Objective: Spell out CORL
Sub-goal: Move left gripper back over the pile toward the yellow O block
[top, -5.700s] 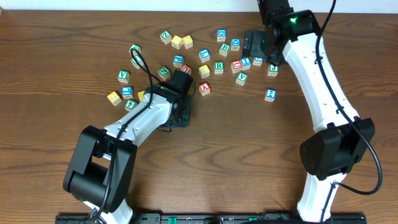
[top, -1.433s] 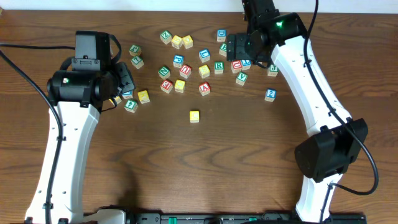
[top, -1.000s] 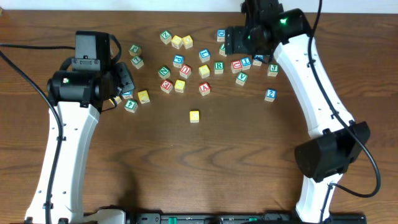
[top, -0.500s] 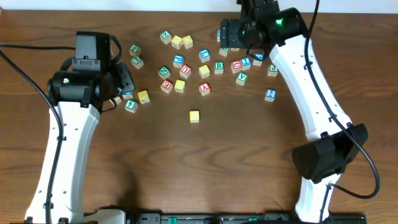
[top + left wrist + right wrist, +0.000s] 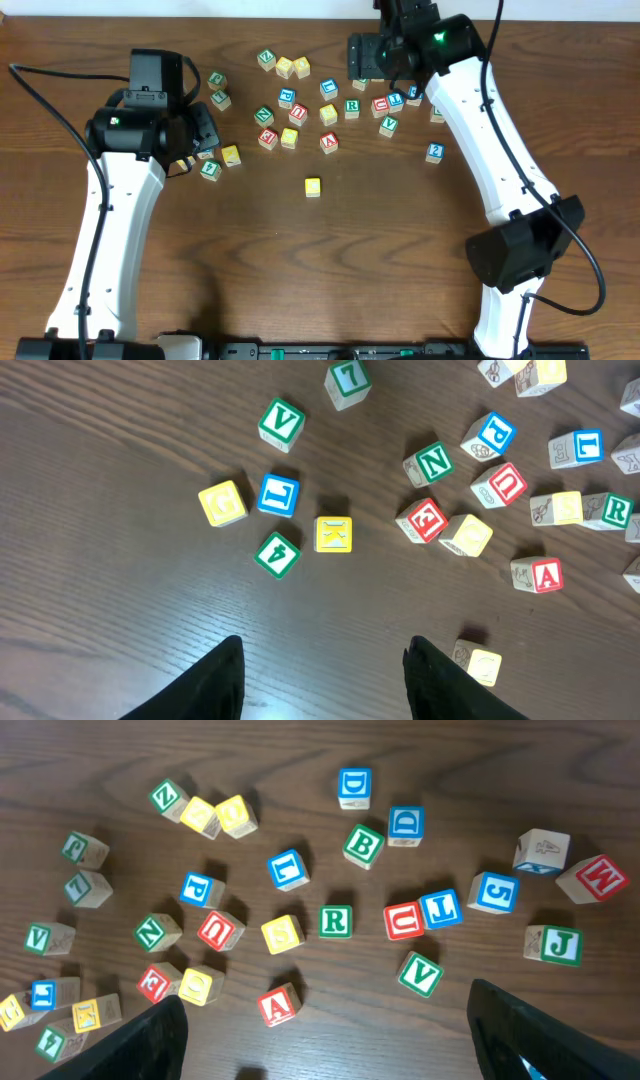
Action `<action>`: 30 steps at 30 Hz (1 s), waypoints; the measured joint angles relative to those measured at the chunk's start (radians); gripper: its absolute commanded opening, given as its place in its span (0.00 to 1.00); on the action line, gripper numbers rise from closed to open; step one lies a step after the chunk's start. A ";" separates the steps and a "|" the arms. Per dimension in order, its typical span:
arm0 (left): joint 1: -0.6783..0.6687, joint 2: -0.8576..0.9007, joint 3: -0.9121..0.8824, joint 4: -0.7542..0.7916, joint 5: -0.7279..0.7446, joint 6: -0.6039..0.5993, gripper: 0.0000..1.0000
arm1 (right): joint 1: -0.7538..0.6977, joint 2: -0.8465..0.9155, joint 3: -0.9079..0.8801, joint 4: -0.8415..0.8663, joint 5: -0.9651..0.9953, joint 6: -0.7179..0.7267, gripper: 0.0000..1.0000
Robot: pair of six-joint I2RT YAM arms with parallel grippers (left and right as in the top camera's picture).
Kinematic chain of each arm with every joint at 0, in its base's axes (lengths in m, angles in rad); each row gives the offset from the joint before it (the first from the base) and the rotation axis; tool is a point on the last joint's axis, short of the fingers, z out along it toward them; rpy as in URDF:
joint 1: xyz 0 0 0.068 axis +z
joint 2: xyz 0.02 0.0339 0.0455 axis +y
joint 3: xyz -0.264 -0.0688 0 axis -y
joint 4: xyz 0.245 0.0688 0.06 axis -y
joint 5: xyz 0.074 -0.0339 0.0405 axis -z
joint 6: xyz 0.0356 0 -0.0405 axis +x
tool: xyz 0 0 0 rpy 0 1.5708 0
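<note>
**Overhead.** Both arms stand over the desk (image 5: 330,290). The left claw (image 5: 198,130) hangs at the left edge of the pile (image 5: 330,90), and the right claw (image 5: 365,55) hangs over its far side. A lone yellow block (image 5: 313,186) lies apart from the pile, toward the arm bases. I take it for the C, set out first, though I cannot read its letter here. I judge the step in hand to be fetching O.

**Left wrist.** The left claw (image 5: 323,642) is partly open and holds nothing. The lone yellow block (image 5: 481,664) sits near one finger, and its face is too faint to read.

**Right wrist.** The right claw (image 5: 325,995) is likewise parted and empty above the pile. The green R (image 5: 335,921) and the blue L (image 5: 288,869) read clearly. A second L (image 5: 440,907) touches the red U (image 5: 404,921). A pale yellow cube (image 5: 196,985) may be the O, but I cannot confirm it. A neighbour crowds it, so my next descent needs a narrow, well-aligned approach.
</note>
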 measured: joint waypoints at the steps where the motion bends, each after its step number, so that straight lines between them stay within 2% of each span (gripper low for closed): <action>1: 0.000 0.003 0.000 0.005 0.000 0.000 0.51 | 0.003 0.001 0.000 0.000 0.000 0.000 0.85; 21: 0.000 0.008 -0.001 0.089 0.000 0.026 0.51 | 0.003 0.002 0.000 -0.021 0.000 -0.001 0.88; 30: 0.000 0.051 -0.001 0.131 0.000 0.035 0.51 | -0.013 0.002 0.000 -0.023 -0.079 0.000 0.83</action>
